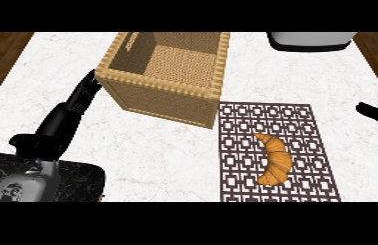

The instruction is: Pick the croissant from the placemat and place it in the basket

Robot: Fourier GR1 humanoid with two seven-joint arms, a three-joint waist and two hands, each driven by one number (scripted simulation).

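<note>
**Golden croissant on patterned mat**

Croissant point(275, 160), crescent-shaped, lies on the brown lattice placemat point(244, 184), lower right. Woven basket point(171, 103), boxy, upper centre on the white marbled bench point(162, 149). Left hand point(77, 103) beside basket, fingers straight, holding nothing. Right hand point(367, 109) at right edge; its fingers cannot be made out.

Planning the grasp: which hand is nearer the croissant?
Right. The right hand shows only at the right edge, just beyond the placemat, up-right of the croissant. The left hand is far left, beside the basket.

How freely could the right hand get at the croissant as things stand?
Probably freely: the croissant lies uncovered on the placemat, and only counter separates it from the right hand at the edge.
</note>
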